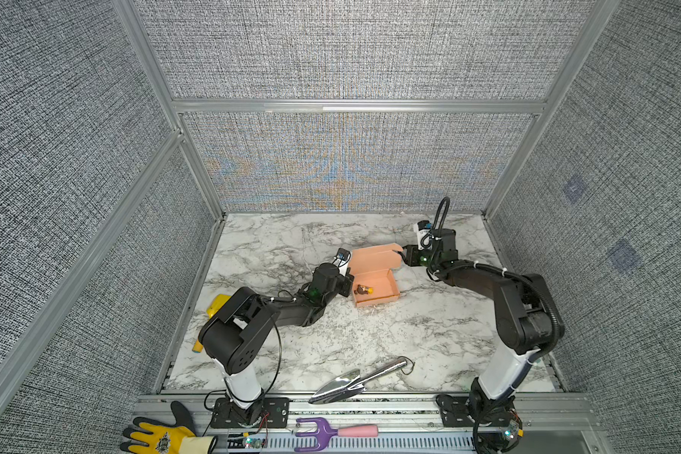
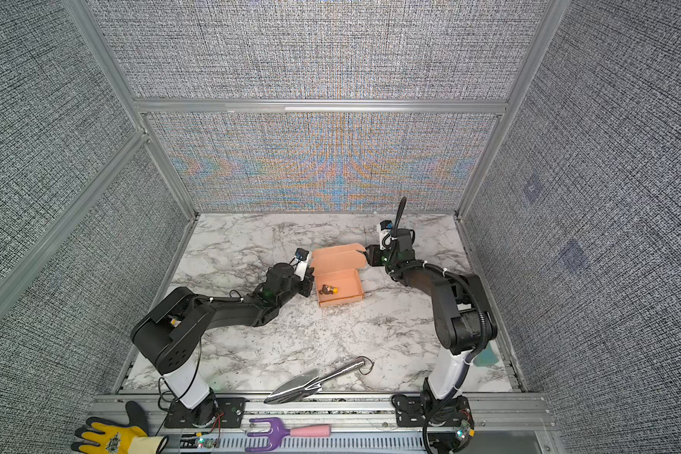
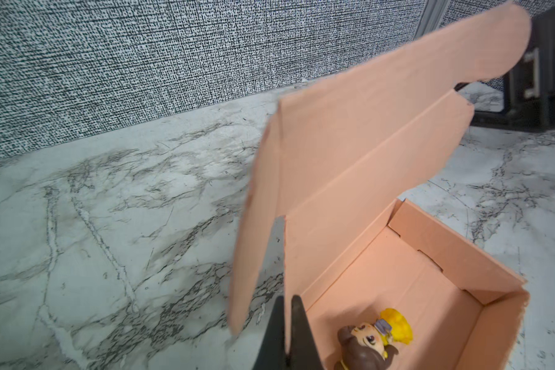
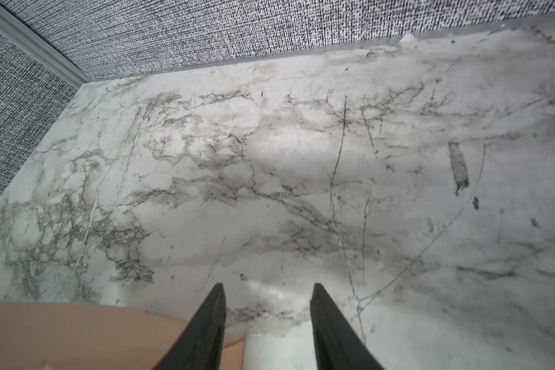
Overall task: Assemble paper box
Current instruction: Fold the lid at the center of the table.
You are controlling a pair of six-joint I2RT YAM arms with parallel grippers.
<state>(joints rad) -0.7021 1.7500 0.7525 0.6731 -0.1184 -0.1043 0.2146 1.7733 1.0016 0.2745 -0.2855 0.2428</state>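
Marble table (image 1: 331,346), mid-frame: your left gripper (image 3: 286,299) looks pinched shut on paper box (image 1: 382,287) wall, prob. steadying it; right gripper (image 4: 268,286) half-open, empty, beside lid (image 1: 374,255).

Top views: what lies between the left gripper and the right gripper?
The paper box, its lid raised, stands between the left gripper and the right gripper; both top views show it.

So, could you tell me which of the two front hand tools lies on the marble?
The shiny metal trowel; the purple fork with the pink handle lies on the metal frame instead.
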